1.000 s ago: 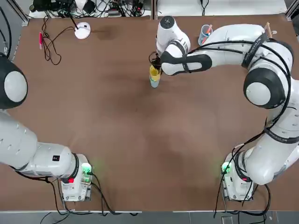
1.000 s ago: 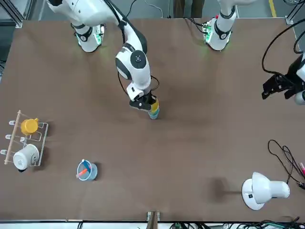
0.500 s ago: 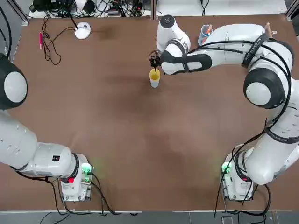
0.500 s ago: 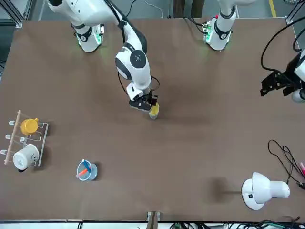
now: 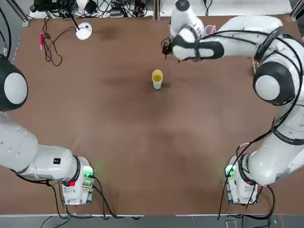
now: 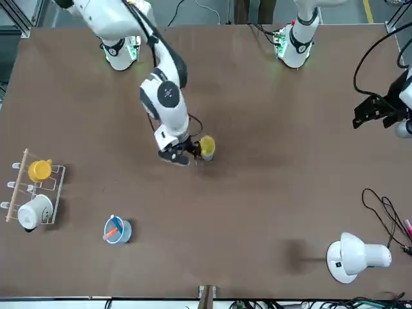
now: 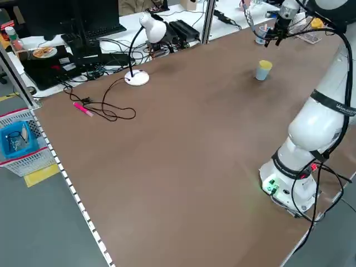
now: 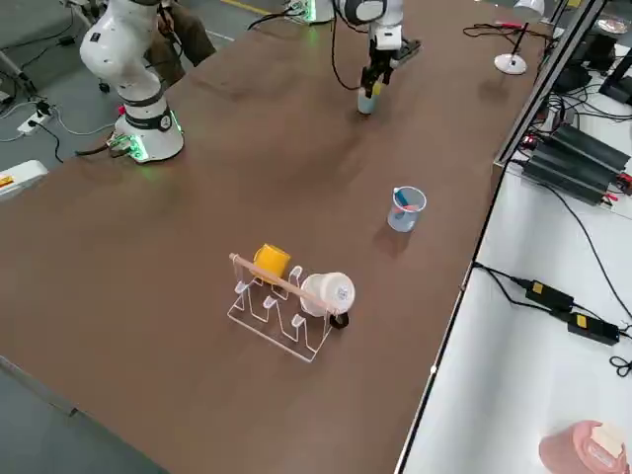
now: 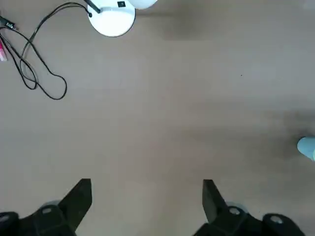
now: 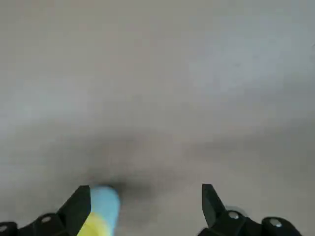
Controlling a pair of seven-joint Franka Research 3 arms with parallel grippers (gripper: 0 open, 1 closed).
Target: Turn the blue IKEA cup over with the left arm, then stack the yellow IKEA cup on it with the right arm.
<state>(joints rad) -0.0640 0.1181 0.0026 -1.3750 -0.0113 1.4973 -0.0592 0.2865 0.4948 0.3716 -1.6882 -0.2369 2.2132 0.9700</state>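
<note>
Now the yellow cup point(image 5: 157, 76) sits stacked on the blue cup point(image 5: 157, 85) near the middle of the table point(image 5: 118, 142), toward its far half from the arms' bases. In the left side view the yellow cup point(image 7: 265, 65) is on top and the blue cup point(image 7: 261, 73) shows as the lower band, standing upright on the brown surface.

The right gripper point(image 5: 166, 48) is clear of the stack, holding nothing. In the top view it hangs beyond the cups, toward the table's far edge and a little to the robot's right of them. In the front view the right gripper point(image 6: 183, 154) lies just beside the yellow cup point(image 6: 206, 147), apart from it. Its own wrist camera shows the fingers point(image 10: 78, 206) spread wide, with the blue cup point(image 10: 104, 199) and a bit of yellow low between the two, close to the left one.

The left gripper point(image 6: 376, 112) is parked well away, over the table's edge on the robot's left, empty. Its wrist view shows its fingers point(image 9: 81, 196) set wide apart over bare table, with the blue cup point(image 9: 307, 146) only just showing at the picture's edge.

Elsewhere on the table stand a white lamp point(image 5: 84, 31), a clear cup with sticks point(image 6: 116, 230), and a rack point(image 8: 281, 301) bearing an orange mug point(image 8: 271, 261) and a white mug point(image 8: 328, 293).
</note>
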